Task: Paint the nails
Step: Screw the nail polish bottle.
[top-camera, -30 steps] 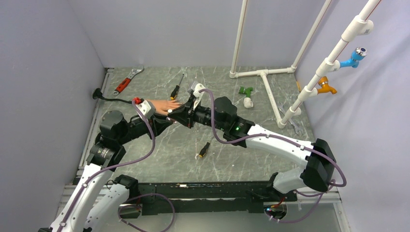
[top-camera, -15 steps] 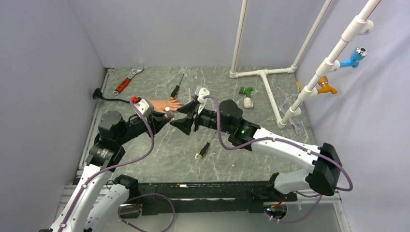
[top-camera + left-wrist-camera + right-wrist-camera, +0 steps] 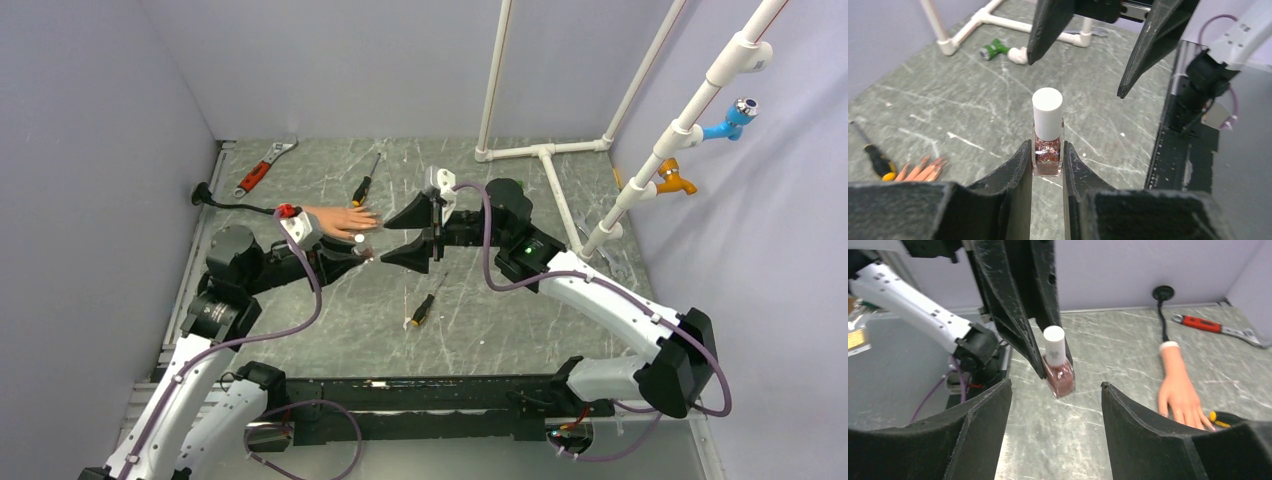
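The left claw (image 3: 1047,150) is clamped on the glass body of the nail polish bottle (image 3: 1047,131), holding it upright above the desk (image 3: 500,340) with its white cap on top. A second ago the right claw (image 3: 386,242) was closed at that cap, hard against the left one. It has since opened wide and drawn back to the right, and it now grips nothing, its fingers well apart and short of the bottle. The cap sits on the bottle, so I judge the brush is not out yet. This looks like a release between twists or a slipped pull, and no painting can start until the cap comes away.

Beyond the bottle the mannequin hand (image 3: 338,220) lies flat on the desk, its white cuff toward the wall. The nails (image 3: 1175,416) are at its fingertips, just beside a yellow-handled screwdriver (image 3: 362,186).

From above, the bottle is nearly lost among the black fingers. The left wrist view shows the grip low on the glass and the cap free. The right wrist view lines the bottle up in its own gap and shows the whole mannequin hand, but the nails are too small to tell whether any is coated.
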